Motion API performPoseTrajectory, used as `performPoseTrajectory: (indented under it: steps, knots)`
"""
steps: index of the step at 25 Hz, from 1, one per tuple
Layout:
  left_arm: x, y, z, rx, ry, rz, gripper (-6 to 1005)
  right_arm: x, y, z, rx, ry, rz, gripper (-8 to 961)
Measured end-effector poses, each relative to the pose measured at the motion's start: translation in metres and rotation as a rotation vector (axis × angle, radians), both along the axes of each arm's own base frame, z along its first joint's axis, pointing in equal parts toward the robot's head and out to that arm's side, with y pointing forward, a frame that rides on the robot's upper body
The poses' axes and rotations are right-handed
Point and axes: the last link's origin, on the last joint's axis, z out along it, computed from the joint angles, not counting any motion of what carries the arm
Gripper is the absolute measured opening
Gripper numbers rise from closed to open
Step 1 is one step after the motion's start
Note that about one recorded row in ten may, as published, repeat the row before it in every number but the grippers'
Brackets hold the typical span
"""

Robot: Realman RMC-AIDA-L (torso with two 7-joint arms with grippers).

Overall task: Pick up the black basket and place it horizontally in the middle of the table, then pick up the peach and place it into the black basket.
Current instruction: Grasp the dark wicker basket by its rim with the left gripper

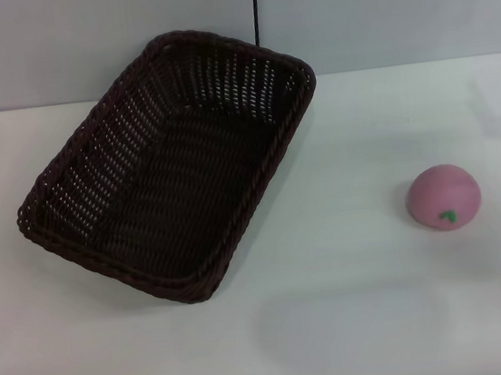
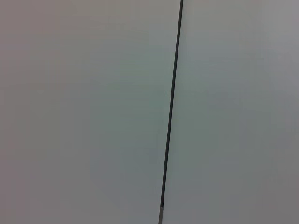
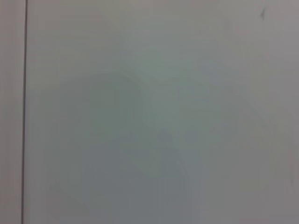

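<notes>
The black basket (image 1: pixel 170 165) lies on the white table (image 1: pixel 340 323) left of centre, turned at a slant, its far corner near the back wall. It is empty. The pink peach (image 1: pixel 443 198) sits on the table at the right, apart from the basket, its green leaf mark facing me. Neither gripper shows in the head view. The left wrist view and the right wrist view show only a pale wall with a thin dark seam.
A grey wall (image 1: pixel 375 7) with a dark vertical seam (image 1: pixel 255 4) stands behind the table's back edge. The same seam shows in the left wrist view (image 2: pixel 172 107) and in the right wrist view (image 3: pixel 24 112).
</notes>
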Motion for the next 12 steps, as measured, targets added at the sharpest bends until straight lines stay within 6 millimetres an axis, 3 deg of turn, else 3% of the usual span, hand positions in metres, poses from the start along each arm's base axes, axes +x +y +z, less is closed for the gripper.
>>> performPoseTrajectory:
  steps: [12]
  knots:
    - [0.0024,-0.0007,-0.0018,-0.014,-0.004,-0.019,844,0.0012,0.0002,-0.0004,-0.001,0.002,-0.010,680]
